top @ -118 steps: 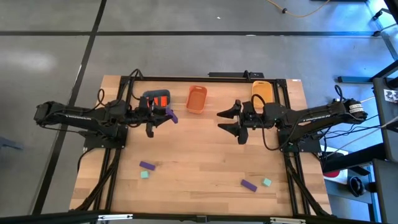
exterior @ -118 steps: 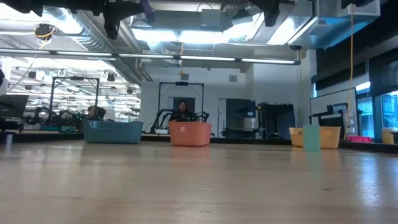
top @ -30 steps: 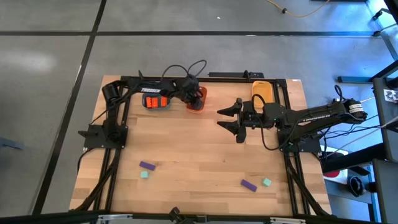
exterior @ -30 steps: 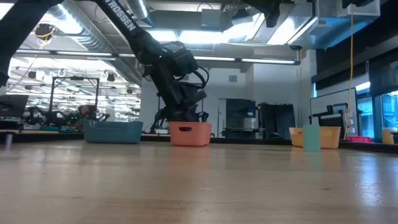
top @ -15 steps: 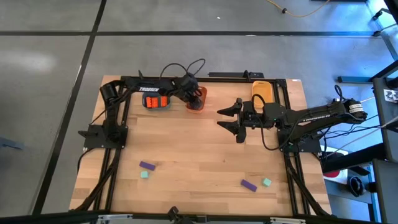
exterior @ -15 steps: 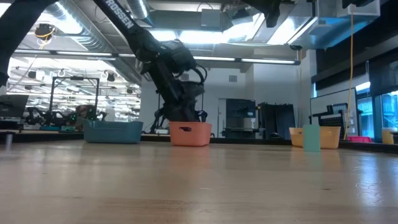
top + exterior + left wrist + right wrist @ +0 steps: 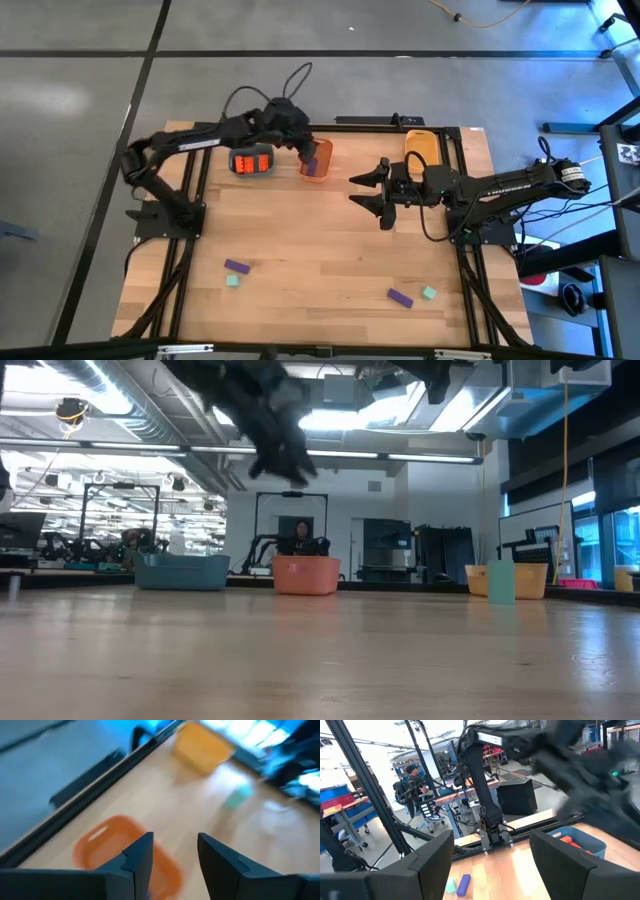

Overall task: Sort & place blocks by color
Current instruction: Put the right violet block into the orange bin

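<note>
— Where do the trays sit on the table (image 7: 320,260)?
— Three line the far edge: one tray (image 7: 251,161) at the left with bricks (image 7: 251,162) in it, a second tray (image 7: 317,160) just right of it holding what seems to be one brick (image 7: 309,166), a third tray (image 7: 421,146) farther right.
— And the arms?
— The left gripper (image 7: 303,152) hangs over the middle tray's left side. The right gripper (image 7: 368,193) is right of centre, between the second and third trays but nearer.
— Loose pieces?
— Near left, a brick (image 7: 236,266) with a cube (image 7: 232,281) just nearer. Near right, a brick (image 7: 400,298) with a cube (image 7: 428,293) on its right.
</note>
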Motion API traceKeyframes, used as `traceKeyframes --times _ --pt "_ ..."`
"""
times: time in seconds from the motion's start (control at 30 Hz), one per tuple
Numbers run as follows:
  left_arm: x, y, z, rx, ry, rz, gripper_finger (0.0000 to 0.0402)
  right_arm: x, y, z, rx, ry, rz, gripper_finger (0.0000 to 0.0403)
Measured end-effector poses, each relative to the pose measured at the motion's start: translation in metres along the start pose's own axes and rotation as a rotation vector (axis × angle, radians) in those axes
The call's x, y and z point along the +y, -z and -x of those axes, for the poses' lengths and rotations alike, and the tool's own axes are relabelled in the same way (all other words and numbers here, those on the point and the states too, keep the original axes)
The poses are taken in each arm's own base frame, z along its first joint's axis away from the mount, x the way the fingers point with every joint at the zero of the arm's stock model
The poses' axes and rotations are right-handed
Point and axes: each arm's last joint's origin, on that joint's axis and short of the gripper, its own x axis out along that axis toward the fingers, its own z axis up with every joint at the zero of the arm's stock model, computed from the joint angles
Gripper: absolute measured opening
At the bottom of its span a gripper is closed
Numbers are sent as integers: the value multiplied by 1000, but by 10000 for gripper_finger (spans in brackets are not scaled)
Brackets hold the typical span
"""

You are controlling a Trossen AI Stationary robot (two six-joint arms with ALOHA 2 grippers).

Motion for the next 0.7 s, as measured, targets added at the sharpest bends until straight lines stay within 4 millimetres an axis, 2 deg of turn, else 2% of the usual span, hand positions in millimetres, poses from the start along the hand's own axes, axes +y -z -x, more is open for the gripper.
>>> traceKeyframes --times 0.1,0.2,0.37,0.53,0.63,0.7 --pt "-21 3 25 -89 74 -39 143 0 0 0 0 0 0 263" --pt "-40 20 49 -189 165 -69 143 0 0 0 1 -1 1 263" --pt "-65 69 84 -364 362 -60 143 0 0 0 3 -8 1 263" --pt "-79 120 113 -433 597 -20 143 0 0 0 4 -8 3 263" --pt "-82 142 125 -441 695 9 143 0 0 0 4 -9 4 263" --pt "-83 149 133 -468 721 17 143 0 0 0 4 -12 4 263"
